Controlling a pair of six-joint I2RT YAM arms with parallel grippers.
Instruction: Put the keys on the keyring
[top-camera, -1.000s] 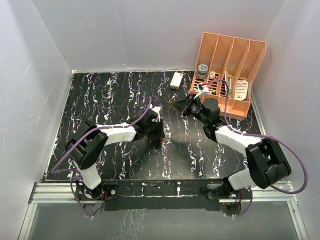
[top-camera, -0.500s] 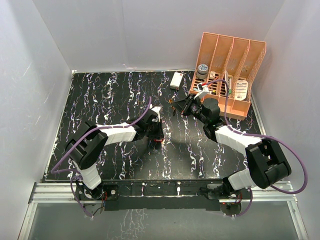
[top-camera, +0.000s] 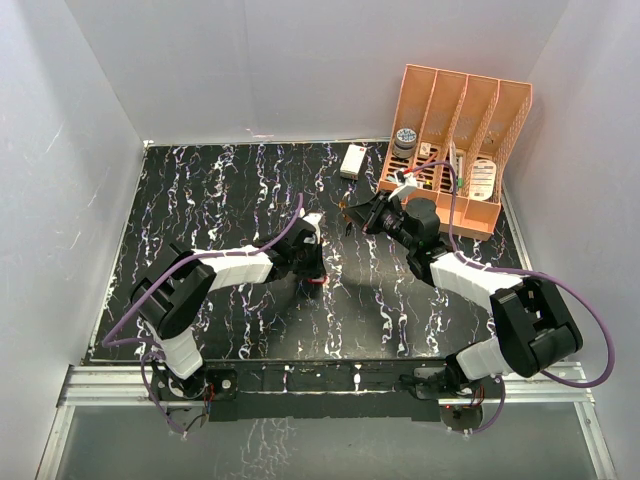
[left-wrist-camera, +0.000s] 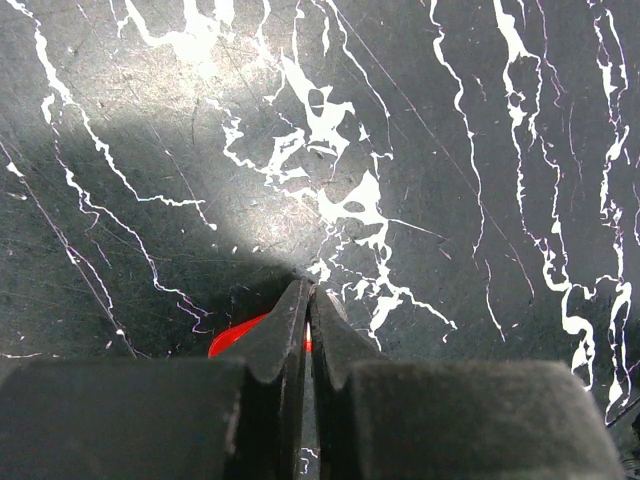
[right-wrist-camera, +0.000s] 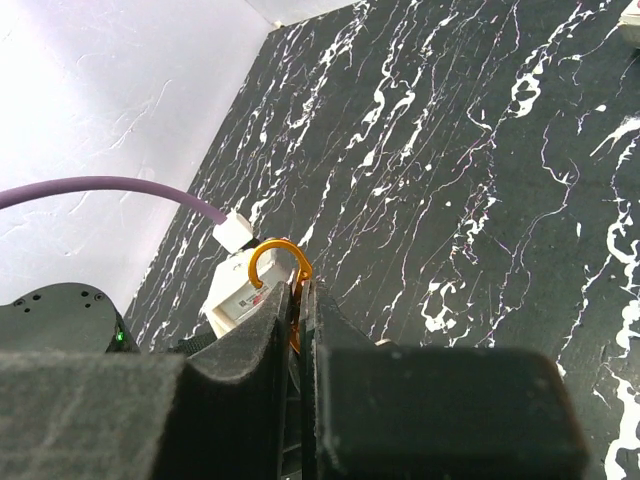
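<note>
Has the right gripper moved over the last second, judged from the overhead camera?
Yes, slightly. The right gripper, shut on the orange-gold wire keyring, drifted a little nearer the bases, away from the small white rectangular box.

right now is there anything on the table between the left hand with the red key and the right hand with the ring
No. In the top view, only bare black marbled table separates the left hand, shut on the key, from the right hand, shut on the keyring.

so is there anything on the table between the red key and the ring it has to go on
Nothing visible. The left gripper pinches the red key low over the table, and the right gripper holds the orange ring up toward it. Only bare marbled tabletop lies between them; the white box and orange rack sit farther back.
</note>
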